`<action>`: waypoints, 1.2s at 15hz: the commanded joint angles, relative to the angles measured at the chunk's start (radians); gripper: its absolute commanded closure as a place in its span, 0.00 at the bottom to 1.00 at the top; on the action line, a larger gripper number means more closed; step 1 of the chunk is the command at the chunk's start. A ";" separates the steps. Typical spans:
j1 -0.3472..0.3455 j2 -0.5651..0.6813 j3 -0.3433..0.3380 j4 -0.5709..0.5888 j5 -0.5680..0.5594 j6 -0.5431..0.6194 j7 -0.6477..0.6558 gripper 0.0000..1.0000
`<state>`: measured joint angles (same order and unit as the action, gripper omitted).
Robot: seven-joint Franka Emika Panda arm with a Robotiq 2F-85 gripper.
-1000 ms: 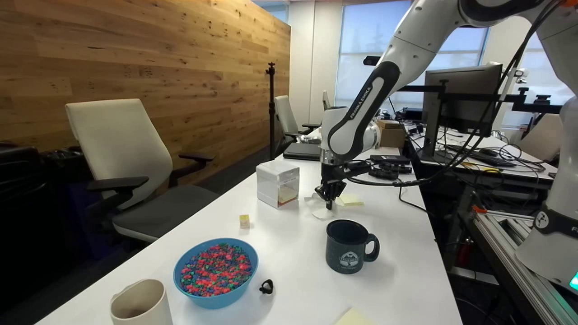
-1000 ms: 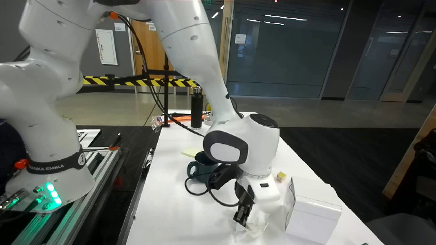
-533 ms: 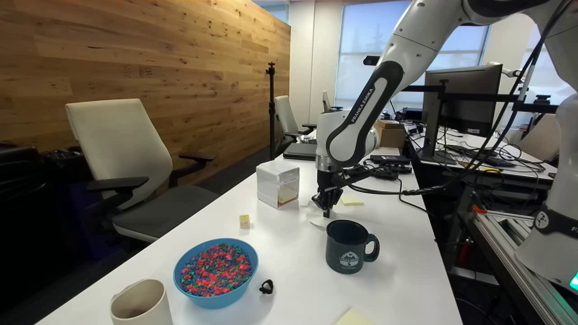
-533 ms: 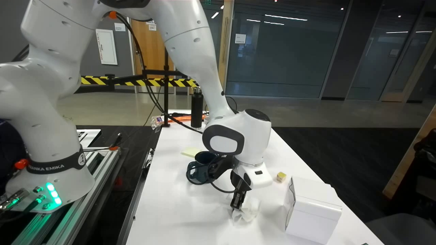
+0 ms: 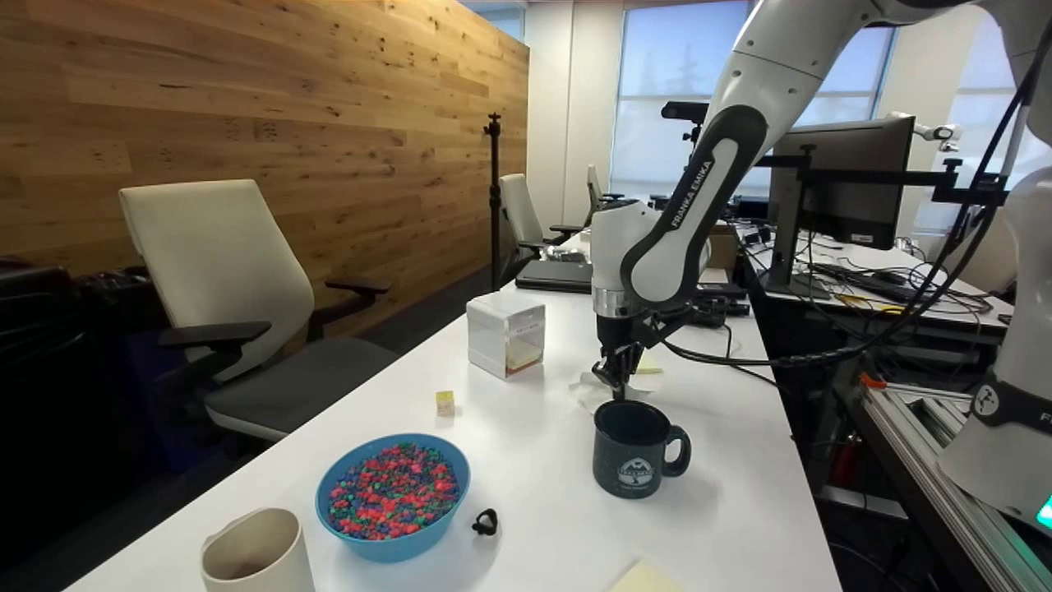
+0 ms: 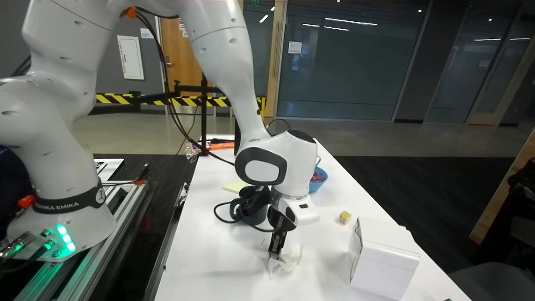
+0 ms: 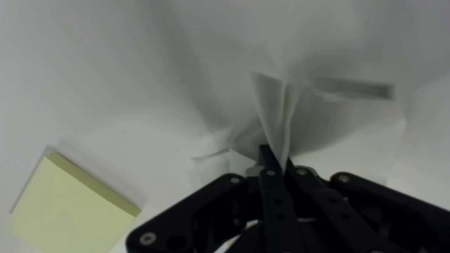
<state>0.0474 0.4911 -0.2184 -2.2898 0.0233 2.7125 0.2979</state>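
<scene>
Evidently, the fingers [image 7: 274, 186] are pressed together on a fold of crumpled white paper [image 7: 334, 121], the rest spreading around their tips. A steady pinch and slow travel should serve best, as thin paper can tear or slip. Near the fingers are the yellow pad [image 7: 74, 207] and, in an exterior view, the dark mug [image 5: 629, 456], which deserves clearance.

On the white tabletop [image 6: 200, 259], the black two-fingered gripper [image 6: 274, 254] touches a crumpled white paper sheet [image 6: 289, 260]; a white rectangular box [image 6: 384, 255] and small yellow cube [image 6: 345, 217] sit towards the edge opposite the white robot base [image 6: 87, 232], a dark-teal cylindrical mug [image 6: 260, 216] nearer the base-side edge
</scene>
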 commanded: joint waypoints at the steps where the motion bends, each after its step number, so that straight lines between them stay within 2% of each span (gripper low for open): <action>1: 0.020 -0.049 -0.042 -0.050 -0.060 0.009 0.029 1.00; 8: -0.008 -0.022 -0.092 -0.013 -0.072 -0.016 0.023 1.00; 18: -0.051 -0.001 0.021 -0.003 -0.018 -0.036 -0.026 1.00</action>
<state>0.0197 0.4933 -0.2384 -2.2994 -0.0132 2.6970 0.2998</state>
